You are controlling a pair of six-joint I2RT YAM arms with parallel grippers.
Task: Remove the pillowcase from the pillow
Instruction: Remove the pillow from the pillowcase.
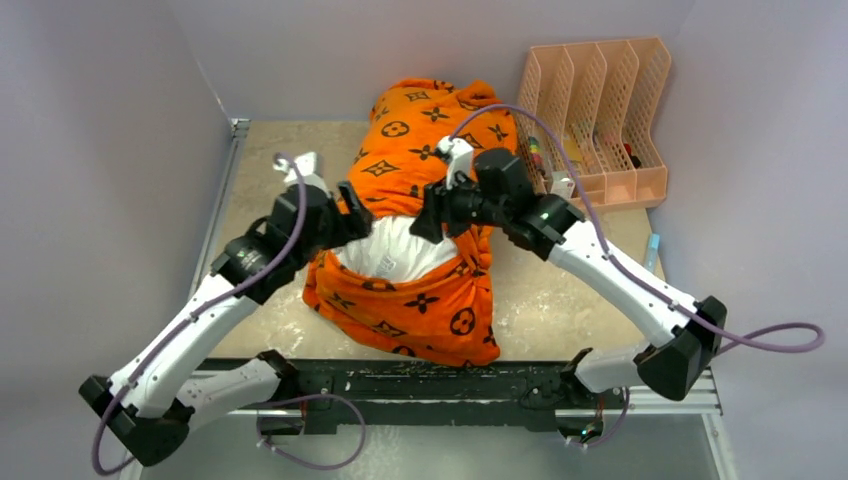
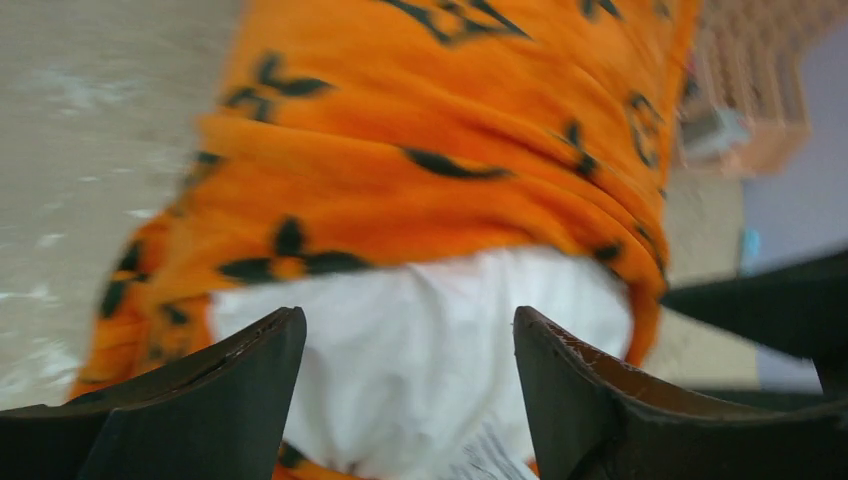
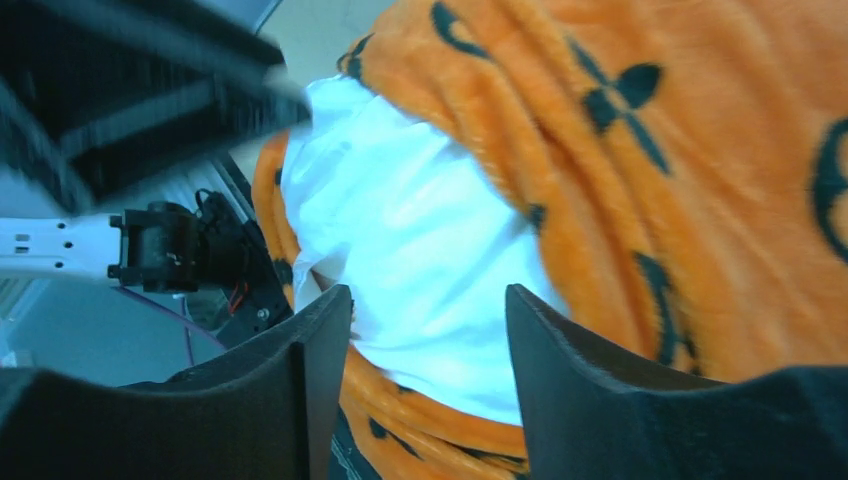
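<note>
Left end effector (image 2: 410, 335) and right end effector (image 3: 428, 305) stand parted, empty; I see plump white pillow (image 1: 395, 250) bulging from orange plush black-patterned pillowcase (image 1: 430, 130) on tabletop (image 1: 560, 300); I judge step: grasping; next needs hem pinched, not pillow

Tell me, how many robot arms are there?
2. The left arm reaches in from the left of the pillow, the right arm from the right; none seems hidden.

Left gripper (image 2: 408, 325) and right gripper (image 3: 428, 300) face inward, jaws apart
</note>
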